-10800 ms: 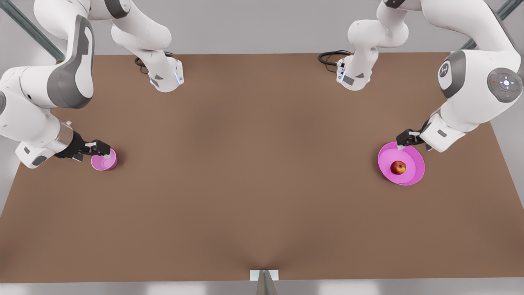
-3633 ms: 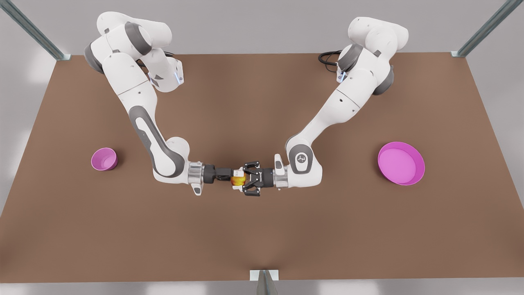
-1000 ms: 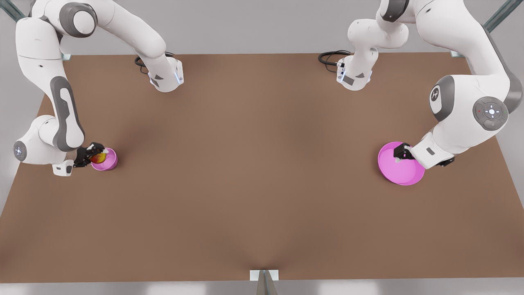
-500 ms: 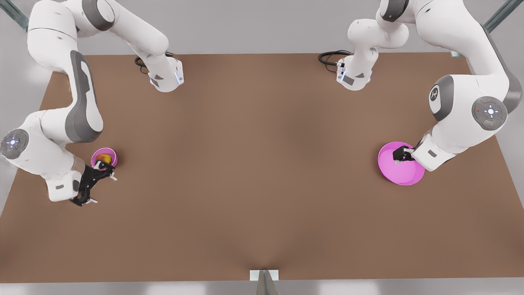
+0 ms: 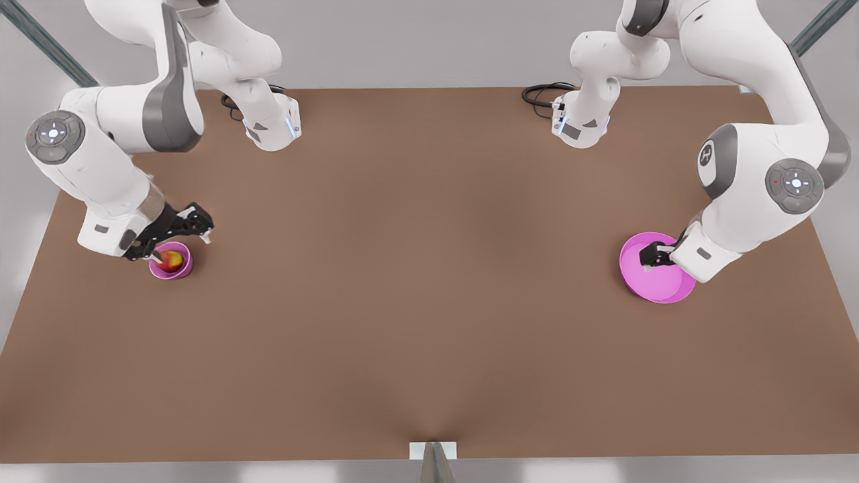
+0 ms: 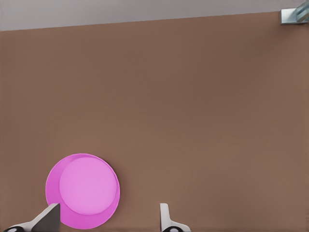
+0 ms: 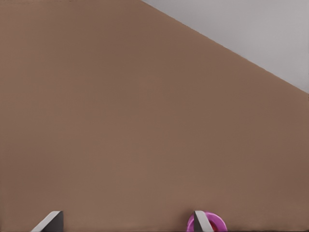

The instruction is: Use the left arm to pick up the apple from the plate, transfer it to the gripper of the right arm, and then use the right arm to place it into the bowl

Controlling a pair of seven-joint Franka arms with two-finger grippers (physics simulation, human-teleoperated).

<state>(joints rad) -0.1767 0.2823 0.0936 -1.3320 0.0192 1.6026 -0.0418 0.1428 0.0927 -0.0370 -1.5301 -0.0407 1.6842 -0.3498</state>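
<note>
The red and yellow apple [image 5: 172, 260] lies inside the small deep pink bowl [image 5: 182, 270] at the front view's left. My right gripper [image 5: 182, 244] hangs open just above and beside the bowl, holding nothing. In the right wrist view its two pale fingertips [image 7: 52, 220] stand wide apart over bare table, with the bowl [image 7: 216, 224] at the picture's edge. At the front view's right, my left gripper [image 5: 652, 261] waits open over the far rim of the wide pink plate [image 5: 666, 283]. The left wrist view shows the plate [image 6: 82, 191] bare, with spread fingertips [image 6: 164, 215].
The brown table [image 5: 429, 268] spreads wide between bowl and plate. Both arm bases [image 5: 272, 127] stand at its far edge with black cables. A metal bracket [image 5: 433, 451] sits at the near edge, and frame posts rise at the far corners.
The right gripper let go of the apple, which now rests in the bowl, then swung open from the bowl's near side to its far side. The left gripper barely moved.
</note>
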